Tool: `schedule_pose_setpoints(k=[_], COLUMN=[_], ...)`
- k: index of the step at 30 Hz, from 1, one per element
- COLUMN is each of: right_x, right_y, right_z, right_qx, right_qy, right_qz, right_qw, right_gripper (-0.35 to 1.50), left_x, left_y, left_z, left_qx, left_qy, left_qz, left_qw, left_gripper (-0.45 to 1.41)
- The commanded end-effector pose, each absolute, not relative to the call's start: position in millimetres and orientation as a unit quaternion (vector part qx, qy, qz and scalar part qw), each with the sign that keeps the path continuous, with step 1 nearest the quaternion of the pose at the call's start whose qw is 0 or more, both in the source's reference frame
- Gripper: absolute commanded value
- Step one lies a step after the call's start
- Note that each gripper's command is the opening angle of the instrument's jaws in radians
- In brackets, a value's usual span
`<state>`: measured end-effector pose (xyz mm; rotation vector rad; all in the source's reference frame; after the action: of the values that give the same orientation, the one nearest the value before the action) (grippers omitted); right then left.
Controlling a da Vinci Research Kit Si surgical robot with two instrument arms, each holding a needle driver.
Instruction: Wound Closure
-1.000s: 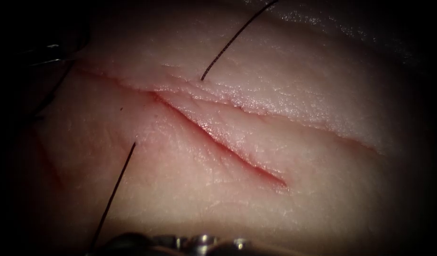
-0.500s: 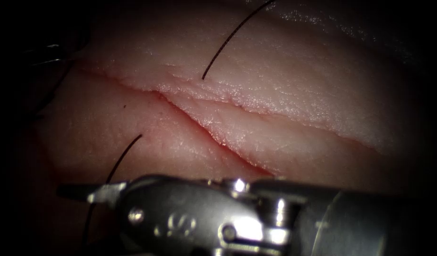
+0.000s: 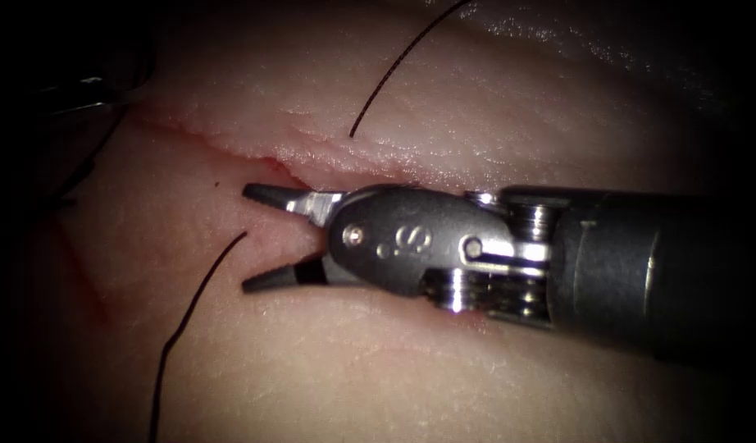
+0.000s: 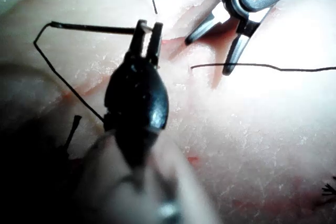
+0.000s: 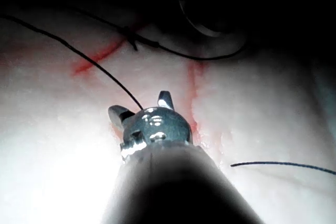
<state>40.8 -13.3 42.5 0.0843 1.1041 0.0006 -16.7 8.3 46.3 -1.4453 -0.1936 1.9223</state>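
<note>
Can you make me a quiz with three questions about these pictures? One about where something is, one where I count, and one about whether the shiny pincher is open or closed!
1. Where is the right end effector?
A. Far off the tissue
B. Over the cut
C. Beneath the tissue

2. How many thread ends poke out of the tissue in the endoscope view?
A. Two
B. Five
C. None

3. The right end effector's jaws are:
A. Shut on a needle
B. Shut on tissue
C. Open, holding nothing

Answers:
1 B: it lies across the cut in the tissue.
2 A: one thread end is right of the cut, the other left.
3 C: its jaws spread wide apart.

The left end effector is shut on the needle.
</note>
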Motion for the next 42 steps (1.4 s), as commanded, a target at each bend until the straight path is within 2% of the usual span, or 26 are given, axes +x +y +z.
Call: schedule_pose_setpoints(k=[1, 3, 4, 5, 7, 8, 14, 33, 42], right_x=[42.4, 43.1, 43.2, 43.1, 42.4, 42.1, 41.0, 45.6, 46.5], right_y=[-13.7, -14.1, -14.3, -14.4, -14.6, -14.6, -14.2, -22.4, -24.6], right_z=[44.0, 44.7, 44.8, 44.7, 44.4, 44.2, 40.3, 32.0, 29.9], right_qx=[0.04, 0.038, 0.039, 0.039, 0.045, 0.049, 0.046, 0.169, 0.229], right_qy=[0.524, 0.523, 0.523, 0.524, 0.521, 0.516, 0.51, 0.532, 0.536], right_qz=[-0.004, -0.008, -0.01, -0.011, -0.015, -0.018, -0.02, -0.122, -0.147], right_qw=[0.851, 0.852, 0.851, 0.851, 0.852, 0.855, 0.859, 0.821, 0.8], right_gripper=[1.35, 1.31, 1.11, 0.84, -0.23, -0.35, -0.35, -0.35, -0.35], left_x=[-17.2, -17.2, -17.2, -17.2, -17.2, -17.2, -17.2, -17.2, -17.2], left_y=[8.0, 8.0, 8.0, 8.0, 8.0, 8.0, 8.0, 7.9, 7.9], left_z=[47.0, 47.0, 47.0, 47.0, 47.0, 47.0, 47.0, 46.9, 46.9], left_qx=[-0.56, -0.56, -0.56, -0.56, -0.56, -0.56, -0.559, -0.559, -0.559], left_qy=[-0.076, -0.075, -0.077, -0.077, -0.077, -0.077, -0.077, -0.077, -0.077], left_qz=[0.744, 0.744, 0.744, 0.744, 0.744, 0.744, 0.745, 0.745, 0.745], left_qw=[0.356, 0.356, 0.356, 0.356, 0.356, 0.356, 0.355, 0.356, 0.356], left_gripper=[-0.45, -0.45, -0.45, -0.45, -0.45, -0.45, -0.45, -0.45, -0.45])
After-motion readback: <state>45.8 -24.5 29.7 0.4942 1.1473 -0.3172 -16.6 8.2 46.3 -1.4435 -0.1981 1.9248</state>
